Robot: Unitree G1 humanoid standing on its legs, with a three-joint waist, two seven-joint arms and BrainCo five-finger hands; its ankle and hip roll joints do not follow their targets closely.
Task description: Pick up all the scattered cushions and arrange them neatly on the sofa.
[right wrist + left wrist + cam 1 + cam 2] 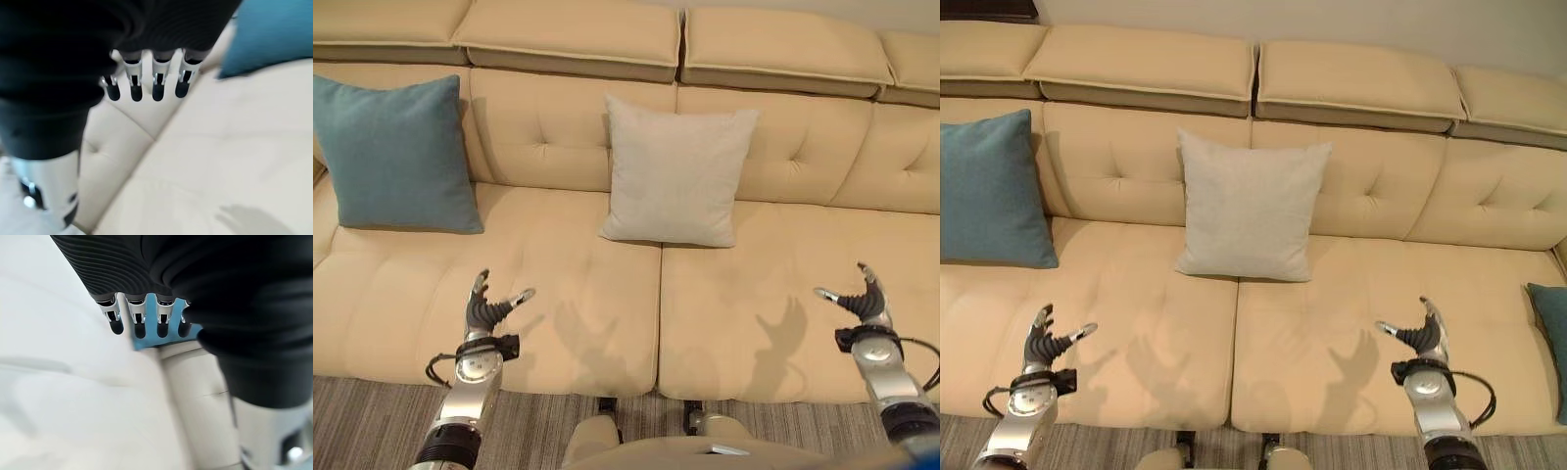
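A teal cushion [399,152] leans upright against the cream sofa's [558,284] backrest at the far left. A pale grey cushion [675,171] stands against the backrest near the middle. The edge of another teal cushion [1552,338] shows at the sofa's far right end, also seen past my right hand's fingers [146,83] as a teal cushion [274,34]. My left hand [487,311] hovers open over the front of the left seat, holding nothing. My right hand [862,302] hovers open over the right seat, also empty.
The seat cushions between the two hands are bare cream upholstery [734,313]. A grey striped carpet [372,421] runs along the sofa's front edge. The tufted backrest [813,157] is bare to the right of the grey cushion.
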